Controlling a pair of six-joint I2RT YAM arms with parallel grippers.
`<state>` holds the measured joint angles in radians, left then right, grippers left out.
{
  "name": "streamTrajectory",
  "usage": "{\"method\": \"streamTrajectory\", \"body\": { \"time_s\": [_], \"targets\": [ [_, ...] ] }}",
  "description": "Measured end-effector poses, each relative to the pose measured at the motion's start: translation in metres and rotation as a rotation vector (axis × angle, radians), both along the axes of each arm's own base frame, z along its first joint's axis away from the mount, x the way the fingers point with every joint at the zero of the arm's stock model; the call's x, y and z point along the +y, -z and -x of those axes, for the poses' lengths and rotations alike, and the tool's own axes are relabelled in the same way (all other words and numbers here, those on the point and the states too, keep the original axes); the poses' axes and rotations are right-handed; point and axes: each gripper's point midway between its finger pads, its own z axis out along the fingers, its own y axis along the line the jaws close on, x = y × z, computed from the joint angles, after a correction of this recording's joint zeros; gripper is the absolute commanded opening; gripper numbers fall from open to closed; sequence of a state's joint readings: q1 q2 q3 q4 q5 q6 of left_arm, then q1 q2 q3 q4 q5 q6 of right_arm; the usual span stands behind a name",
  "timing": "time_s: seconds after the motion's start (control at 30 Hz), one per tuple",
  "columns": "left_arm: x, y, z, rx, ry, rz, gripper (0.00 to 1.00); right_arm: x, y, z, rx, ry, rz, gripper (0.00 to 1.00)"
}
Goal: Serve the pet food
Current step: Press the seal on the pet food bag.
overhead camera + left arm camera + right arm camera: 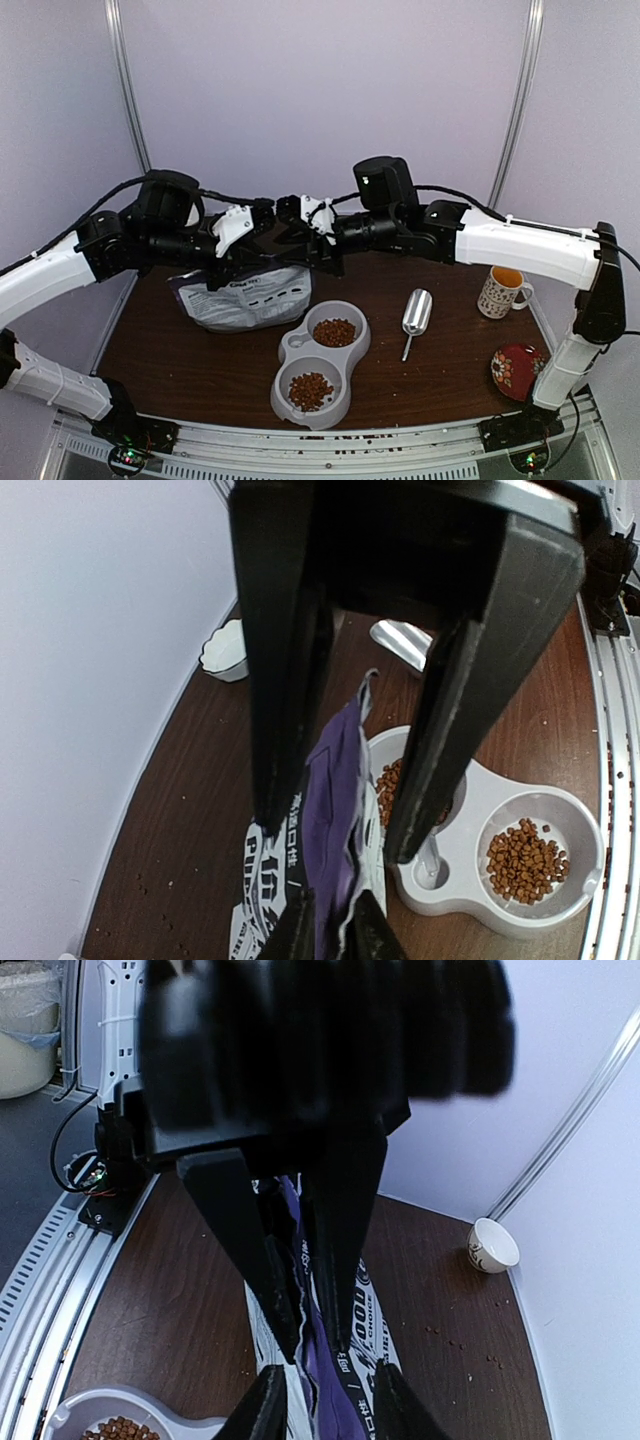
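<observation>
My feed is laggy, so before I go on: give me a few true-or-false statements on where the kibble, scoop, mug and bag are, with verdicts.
1. Both compartments of the double bowl hold kibble. True.
2. The metal scoop is held in the air. False: it lies on the table, right of the bowl.
3. The mug stands left of the bag. False: it stands at the far right, beyond the scoop.
4. The bag sits behind and left of the bowl. True.

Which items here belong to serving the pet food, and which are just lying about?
In the job: pet food, purple bag, grey double bowl, metal scoop.
Lying about: mug, red patterned plate, small white cup.
</observation>
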<state>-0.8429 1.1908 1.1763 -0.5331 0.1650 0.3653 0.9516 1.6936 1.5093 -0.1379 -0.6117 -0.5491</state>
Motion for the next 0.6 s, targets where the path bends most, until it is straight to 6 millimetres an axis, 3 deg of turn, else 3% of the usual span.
{"method": "streamTrajectory", "body": {
  "time_s": [0.13, 0.33, 0.43, 0.57, 0.6],
  "targets": [
    [0.006, -0.010, 0.004, -0.015, -0.006, 0.021, 0.27, 0.005, 0.007, -0.002, 0.010, -0.001, 0.010, 0.34],
    [0.015, -0.015, 0.008, -0.030, -0.020, 0.028, 0.29, 0.009, 0.026, -0.006, 0.036, 0.001, 0.057, 0.36],
    [0.017, -0.010, 0.008, -0.025, -0.028, 0.015, 0.34, 0.009, 0.030, -0.006, 0.042, 0.004, 0.070, 0.26],
    [0.019, -0.002, 0.010, -0.011, -0.025, -0.004, 0.61, 0.011, 0.031, -0.006, 0.045, 0.003, 0.077, 0.00],
    [0.019, 0.000, 0.010, -0.008, -0.022, -0.008, 0.66, 0.011, 0.031, -0.007, 0.046, 0.002, 0.078, 0.00]
  ]
}}
